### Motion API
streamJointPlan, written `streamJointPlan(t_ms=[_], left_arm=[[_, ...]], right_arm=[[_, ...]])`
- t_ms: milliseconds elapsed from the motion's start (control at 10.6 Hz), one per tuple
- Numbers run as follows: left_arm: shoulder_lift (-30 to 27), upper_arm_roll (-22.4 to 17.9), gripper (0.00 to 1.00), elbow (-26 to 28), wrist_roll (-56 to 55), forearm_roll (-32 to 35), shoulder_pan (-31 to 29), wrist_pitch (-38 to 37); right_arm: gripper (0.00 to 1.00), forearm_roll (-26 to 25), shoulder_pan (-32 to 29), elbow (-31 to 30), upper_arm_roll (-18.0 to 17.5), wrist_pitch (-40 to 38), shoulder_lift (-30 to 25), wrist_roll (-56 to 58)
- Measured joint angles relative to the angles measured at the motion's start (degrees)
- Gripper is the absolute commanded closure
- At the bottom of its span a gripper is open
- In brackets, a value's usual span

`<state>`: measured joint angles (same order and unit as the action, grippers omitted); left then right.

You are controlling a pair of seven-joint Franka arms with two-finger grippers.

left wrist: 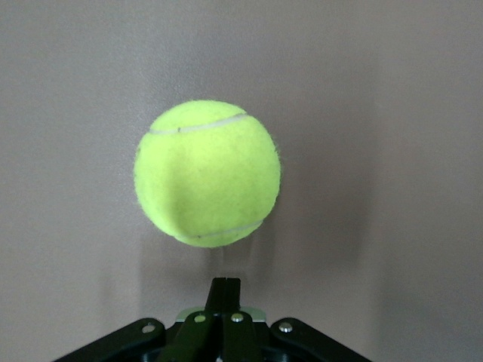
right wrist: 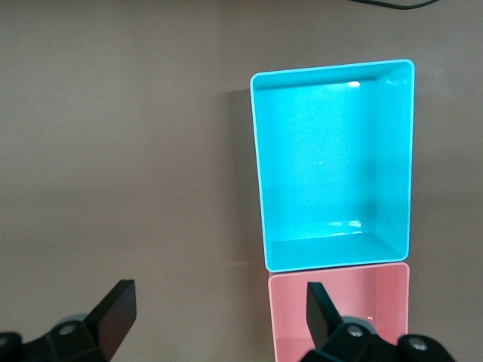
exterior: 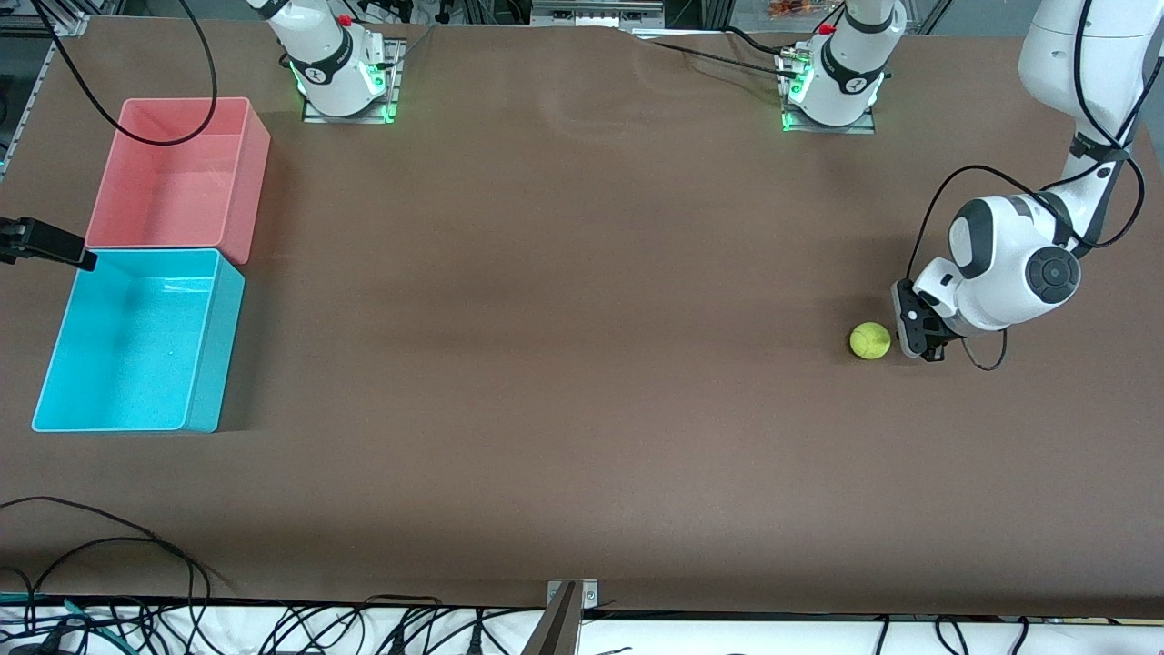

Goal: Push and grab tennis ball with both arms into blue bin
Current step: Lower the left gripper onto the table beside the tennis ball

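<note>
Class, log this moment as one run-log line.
left gripper: shut, beside tennis ball | right gripper: open, above blue bin | ball on table

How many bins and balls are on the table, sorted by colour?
Blue bin: 1
Pink bin: 1
Yellow-green tennis ball: 1
Total: 3

One tennis ball (exterior: 870, 341), two bins (exterior: 136, 341), two arms (exterior: 1009, 264)

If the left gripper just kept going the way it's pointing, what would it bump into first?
Most likely the table: the shut left gripper points down at it, and the tennis ball lies beside the gripper, seemingly with a small gap between them.
</note>
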<state>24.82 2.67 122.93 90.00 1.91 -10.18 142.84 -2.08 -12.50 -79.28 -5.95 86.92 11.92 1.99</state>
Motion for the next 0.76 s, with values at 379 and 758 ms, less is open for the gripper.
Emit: streamJointPlan(t_ms=[379,758], left_arm=[[0.7,0.0,1.00,0.0,0.2,-0.2,0.0,0.3],[1.8,0.0,1.00,-0.2,0.3,-0.9,0.0,1.9]], right_arm=[[0.00,0.0,0.0,0.0,0.0,0.0,0.0,-0.1],[0.00,0.0,0.0,0.0,0.0,0.0,0.0,-0.1]])
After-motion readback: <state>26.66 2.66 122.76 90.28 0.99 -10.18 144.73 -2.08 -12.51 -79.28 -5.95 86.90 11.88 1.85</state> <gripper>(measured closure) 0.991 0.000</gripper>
